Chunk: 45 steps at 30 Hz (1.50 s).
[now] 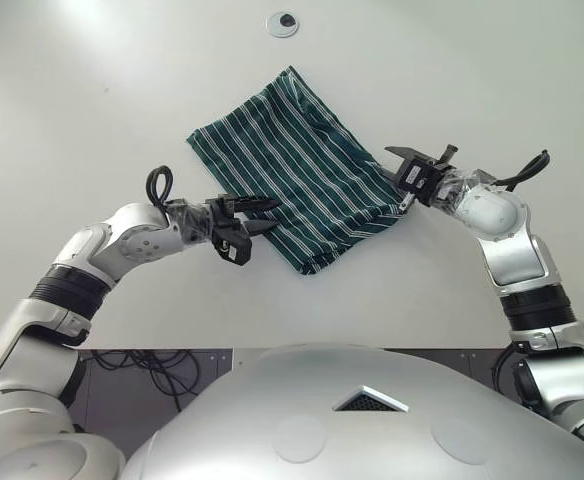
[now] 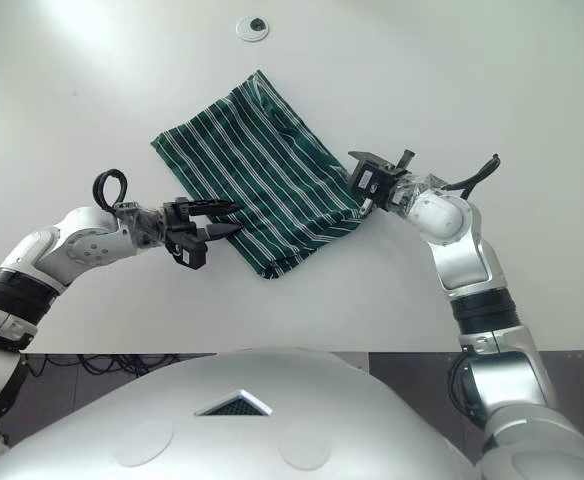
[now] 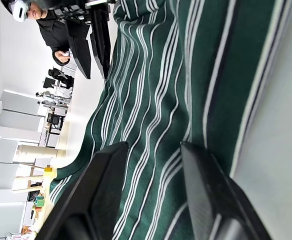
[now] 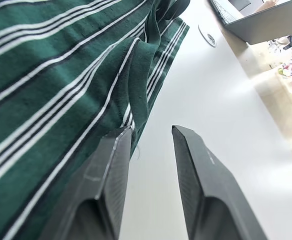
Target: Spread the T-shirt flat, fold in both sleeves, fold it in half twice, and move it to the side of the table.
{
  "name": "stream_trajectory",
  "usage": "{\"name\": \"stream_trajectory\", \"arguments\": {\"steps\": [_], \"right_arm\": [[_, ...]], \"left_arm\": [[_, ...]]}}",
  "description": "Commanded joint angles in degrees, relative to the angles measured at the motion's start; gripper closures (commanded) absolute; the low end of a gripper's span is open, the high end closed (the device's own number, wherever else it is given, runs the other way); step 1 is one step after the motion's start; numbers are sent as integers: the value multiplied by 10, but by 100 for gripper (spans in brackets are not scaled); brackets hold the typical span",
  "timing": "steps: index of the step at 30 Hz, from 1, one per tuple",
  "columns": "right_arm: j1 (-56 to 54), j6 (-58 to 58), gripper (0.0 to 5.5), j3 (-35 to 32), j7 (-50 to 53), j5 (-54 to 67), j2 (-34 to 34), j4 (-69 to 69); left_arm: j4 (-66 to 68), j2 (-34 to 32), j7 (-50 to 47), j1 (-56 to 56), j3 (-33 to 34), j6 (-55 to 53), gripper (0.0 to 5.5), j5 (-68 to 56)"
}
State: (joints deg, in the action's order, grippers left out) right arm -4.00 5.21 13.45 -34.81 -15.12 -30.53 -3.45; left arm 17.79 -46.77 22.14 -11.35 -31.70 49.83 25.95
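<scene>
**Both sets of fingers open at the folded T-shirt's edges**

The T-shirt (image 1: 297, 170), dark green with thin white stripes, lies folded into a rough rectangle near the middle of the white table (image 1: 92, 120). It sits on a slant, and its far corner points towards a small round cap (image 1: 283, 24) set into the tabletop. Along the edge on my right the cloth bunches into a few loose folds, and the layers show there.

My left gripper (image 1: 272, 214) is at the shirt's left edge, close to the near corner. Its two fingers (image 3: 106, 170) are spread apart and reach in over the striped cloth, which shows in the gap between them. They grip nothing, and I cannot tell whether the tips press on the cloth or hang just above it.

My right gripper (image 4: 152, 131) is at the opposite edge, also near the shirt's near end. Its fingers are parted too and hold nothing. One finger (image 4: 117, 155) lies right along the shirt's folded border. The other is over bare table just beside it.
</scene>
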Motion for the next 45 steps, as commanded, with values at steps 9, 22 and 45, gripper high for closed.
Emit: {"name": "stream_trajectory", "arguments": {"steps": [9,22,45], "right_arm": [[-7,25,404,-19,-21,49,-17,12],[51,68,404,85,-144,25,-76,41],[115,-7,404,-56,-200,290,-103,154]], "left_arm": [[-5,-16,6,-4,64,-23,361,14],[103,-27,-16,-45,77,-18,361,113],[63,-99,1,48,153,53,361,-26]]}}
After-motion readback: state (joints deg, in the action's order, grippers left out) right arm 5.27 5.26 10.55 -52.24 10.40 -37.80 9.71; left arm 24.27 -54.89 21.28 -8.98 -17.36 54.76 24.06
